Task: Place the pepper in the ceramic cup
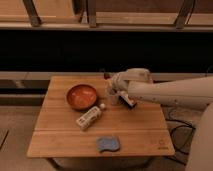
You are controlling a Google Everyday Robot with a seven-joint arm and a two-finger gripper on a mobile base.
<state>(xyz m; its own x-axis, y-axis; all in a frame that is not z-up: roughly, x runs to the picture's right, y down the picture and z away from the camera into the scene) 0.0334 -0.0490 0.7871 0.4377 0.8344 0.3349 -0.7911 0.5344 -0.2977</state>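
The cap [102, 106], a small pale piece, is at the end of a white bottle. The ceramic cup [113, 97] stands right of the orange-brown bowl and is partly hidden by my arm. My gripper [114, 89] hangs at the end of the pale arm that reaches in from the right. It is right over the cup, up and to the right of the bottle's cap. I see a small thing with a dark red end in it.
An orange-brown bowl [81, 96] sits at the left. A white bottle [88, 118] lies on its side in the middle. A small red-white-dark object [131, 103] lies right of the cup. A blue flat pad [108, 144] lies near the front edge.
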